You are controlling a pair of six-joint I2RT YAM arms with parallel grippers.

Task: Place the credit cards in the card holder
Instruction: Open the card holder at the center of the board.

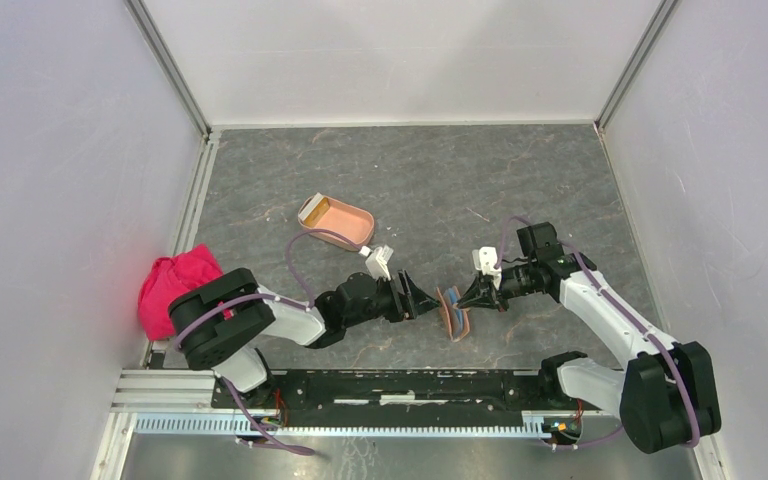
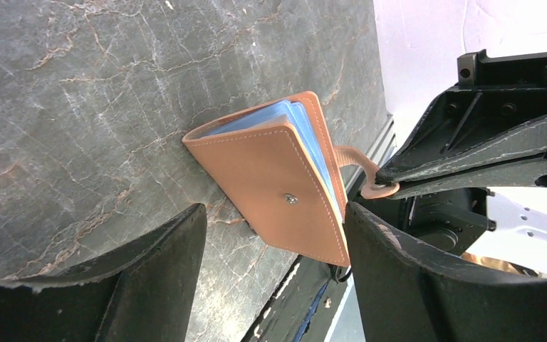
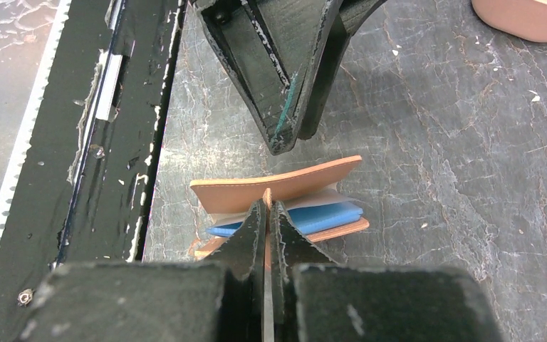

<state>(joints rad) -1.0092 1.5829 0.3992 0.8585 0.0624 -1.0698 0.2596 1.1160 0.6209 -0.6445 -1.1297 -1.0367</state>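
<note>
The salmon-pink tray sits at mid-table, and a corner of the tray shows in the right wrist view. A pale card [image 1: 313, 210] leans at its left end. Blue credit cards [image 3: 327, 216] lie inside a brown leather wallet [image 1: 453, 312], which stands partly open on its edge. My right gripper [image 1: 474, 295] is shut on the wallet's snap tab [image 2: 370, 187]. My left gripper [image 1: 426, 300] faces the wallet [image 2: 278, 192] from the left, open, with one finger [image 2: 370, 235] close beside the cover.
A pink cloth [image 1: 175, 285] lies at the table's left edge. The black mounting rail [image 1: 380, 385] runs along the near edge, just in front of the wallet. White walls close in the table on three sides.
</note>
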